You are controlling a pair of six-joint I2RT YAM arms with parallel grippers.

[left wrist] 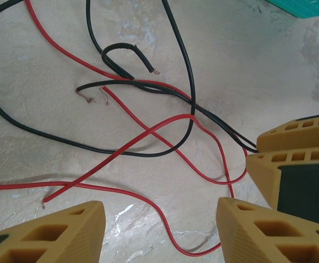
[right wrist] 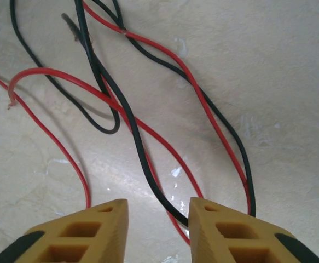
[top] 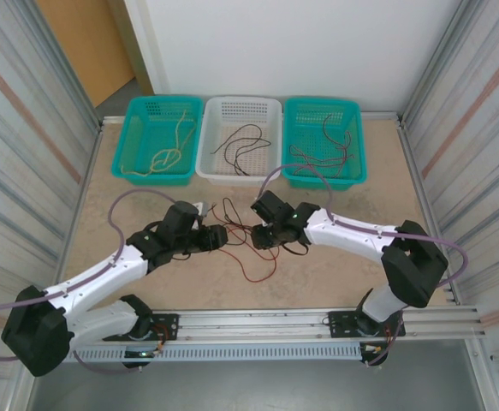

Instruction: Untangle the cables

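We judge it partly done: loose cables [top: 242,141] lie in three baskets [top: 236,177] along the tabletop's [top: 335,265] far edge, but a red-and-black tangle [top: 236,231] sits mid-tabletop between our left tool [left wrist: 159,211], jaws apart, and right tool [right wrist: 159,205], open astride two strands.

No text, label, brand mark, number or sign could be read in any of the three views. No print was made out on the insulation of the cables [left wrist: 148,86].
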